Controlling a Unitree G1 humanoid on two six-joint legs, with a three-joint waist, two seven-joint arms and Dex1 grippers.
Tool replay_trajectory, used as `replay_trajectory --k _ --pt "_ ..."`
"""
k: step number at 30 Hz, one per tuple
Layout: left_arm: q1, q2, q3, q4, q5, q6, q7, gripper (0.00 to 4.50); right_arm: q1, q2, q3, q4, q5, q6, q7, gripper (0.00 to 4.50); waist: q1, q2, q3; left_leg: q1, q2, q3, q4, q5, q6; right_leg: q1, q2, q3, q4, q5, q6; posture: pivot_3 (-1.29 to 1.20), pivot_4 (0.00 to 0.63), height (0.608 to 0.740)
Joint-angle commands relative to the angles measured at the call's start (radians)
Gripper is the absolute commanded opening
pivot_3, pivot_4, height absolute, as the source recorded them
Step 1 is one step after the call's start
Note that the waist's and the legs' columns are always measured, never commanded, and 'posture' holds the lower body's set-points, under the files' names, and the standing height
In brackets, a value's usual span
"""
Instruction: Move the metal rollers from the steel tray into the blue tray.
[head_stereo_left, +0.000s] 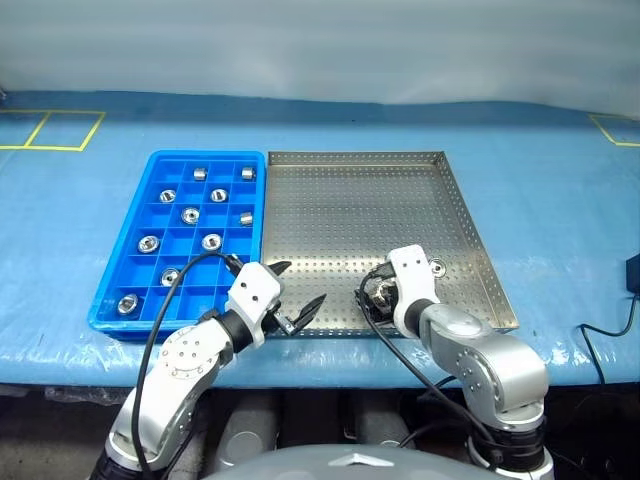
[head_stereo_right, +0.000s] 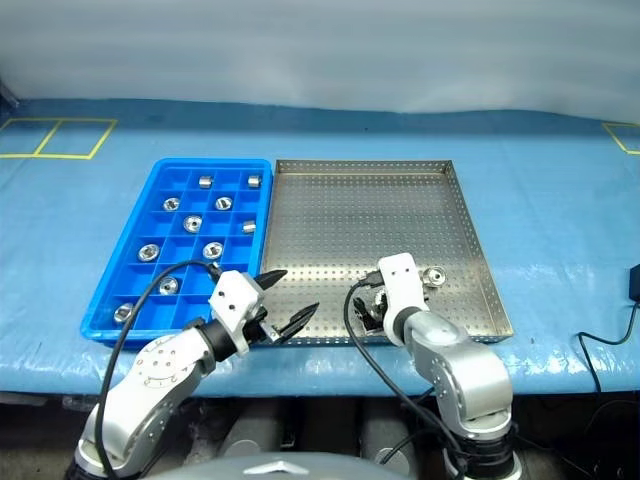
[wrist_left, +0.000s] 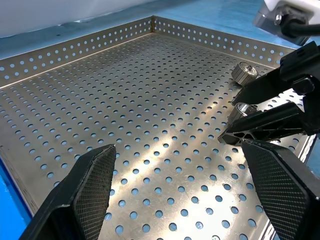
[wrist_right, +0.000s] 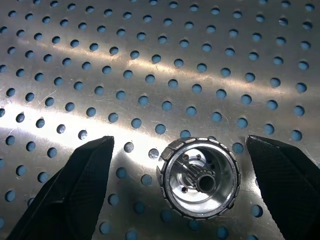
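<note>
Right end effector lines up on a roller in the steel tray!

The steel tray sits right of the blue tray; the right end effector, fingers spread, straddles a metal roller lying hole-up between them. Another roller waits just beyond. The left end effector hangs wide apart, farther off. No readable markings.
</note>
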Motion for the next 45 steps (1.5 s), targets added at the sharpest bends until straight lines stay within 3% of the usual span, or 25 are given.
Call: replay_trajectory --k 1,3,12,21,28,38,43,45 --pt "0.006 -0.003 -0.002 -0.053 -0.007 -0.005 0.002 4.37 0.03 -0.026 -0.003 0.015 -0.01 -0.029 -0.001 4.45 0.001 -0.001 0.0 0.0 0.0 0.0 0.0 0.0 0.0 0.0 0.0 0.0 0.0 0.0 0.0 0.17 0.15 0.74" --pt "0.011 -0.002 0.0 -0.059 -0.007 -0.004 0.005 4.37 0.041 -0.023 -0.004 0.012 -0.006 -0.035 -0.002 4.45 0.002 -0.002 -0.001 0.0 0.0 0.0 0.0 0.0 0.0 0.001 0.0 0.0 0.0 0.0 0.0 0.18 0.15 0.74" --pt "0.039 -0.017 0.03 -0.092 -0.012 -0.006 0.039 4.37 -0.076 -0.014 0.052 -0.085 0.046 0.023 0.03 1.7 0.003 -0.002 -0.001 0.0 0.0 -0.001 0.0 0.0 0.0 0.0 0.0 0.0 0.0 0.0 0.0 0.21 0.15 0.74" --pt "0.075 -0.149 0.145 -0.134 0.044 -0.028 0.232 4.37 -0.32 0.025 0.156 0.009 0.081 -0.092 0.085 1.71 0.03 -0.002 -0.001 0.0 0.0 -0.002 -0.001 0.0 0.0 0.0 0.0 -0.001 0.0 0.003 0.004 0.29 0.15 0.74" --pt "0.207 -0.142 0.197 -0.221 0.051 -0.016 0.254 4.37 -0.446 0.087 0.301 0.249 0.05 -0.292 0.128 1.71 0.054 -0.002 -0.001 -0.001 -0.001 -0.003 -0.001 0.0 0.0 0.0 0.0 -0.002 0.0 0.005 0.0 0.4 0.15 0.74" --pt "0.401 -0.134 0.196 -0.295 0.05 -0.03 0.253 4.37 -0.491 0.147 0.38 0.46 0.033 -0.46 0.209 1.71 0.133 -0.002 -0.001 -0.001 -0.001 -0.004 -0.002 0.0 -0.001 -0.001 0.0 -0.005 -0.001 -0.001 -0.001 0.49 0.15 0.74" --pt "0.411 -0.143 0.178 -0.289 0.046 -0.046 0.249 4.37 -0.467 0.132 0.4 0.535 0.004 -0.503 0.226 1.71 0.167 -0.002 -0.001 -0.002 0.0 -0.004 -0.002 0.0 -0.001 -0.002 0.0 -0.006 -0.001 -0.001 -0.002 0.5 0.15 0.74" --pt "0.401 -0.14 0.163 -0.282 0.047 -0.049 0.243 4.37 -0.451 0.12 0.384 0.533 0.002 -0.498 0.228 2.44 0.184 -0.002 -0.001 -0.002 0.0 -0.005 -0.002 0.0 -0.001 -0.002 0.0 -0.008 -0.001 -0.001 -0.002 0.48 0.15 0.74"
